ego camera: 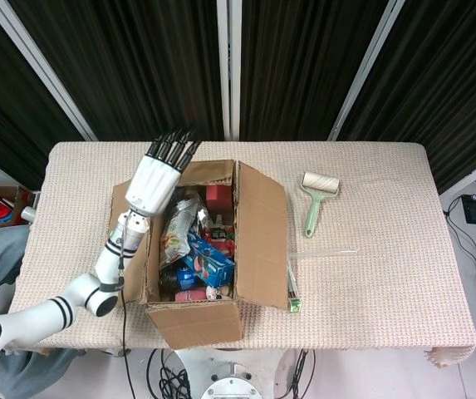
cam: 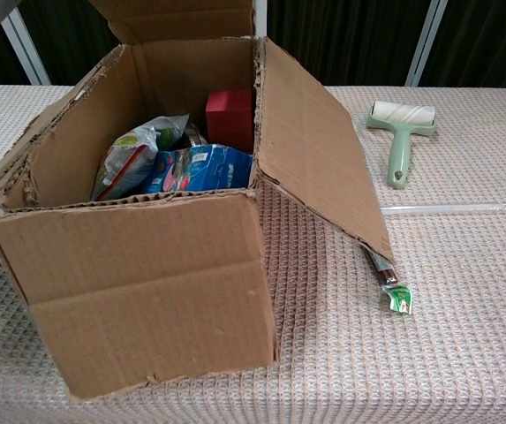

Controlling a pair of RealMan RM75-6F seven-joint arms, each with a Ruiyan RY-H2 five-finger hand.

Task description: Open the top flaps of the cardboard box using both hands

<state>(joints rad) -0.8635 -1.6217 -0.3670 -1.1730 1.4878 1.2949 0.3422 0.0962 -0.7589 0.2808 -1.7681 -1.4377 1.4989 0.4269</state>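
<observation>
The cardboard box (ego camera: 200, 249) sits left of centre on the tabletop (ego camera: 370, 283), its near flap hanging down the front, side flaps splayed. At the box's far-left corner the left hand (ego camera: 156, 176), fingers straight and holding nothing, lies beside the raised far flap (cam: 182, 18), the nearer hand to it. The right hand is out of sight.

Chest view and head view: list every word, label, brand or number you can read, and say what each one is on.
No text is legible in either view.
Blue printed packet inside the brown cardboard box: print too blurred to read.
Silver and red snack bag: lettering too small.
Green and white packet under the right flap: markings unreadable.
Red carton: no marks visible.
</observation>
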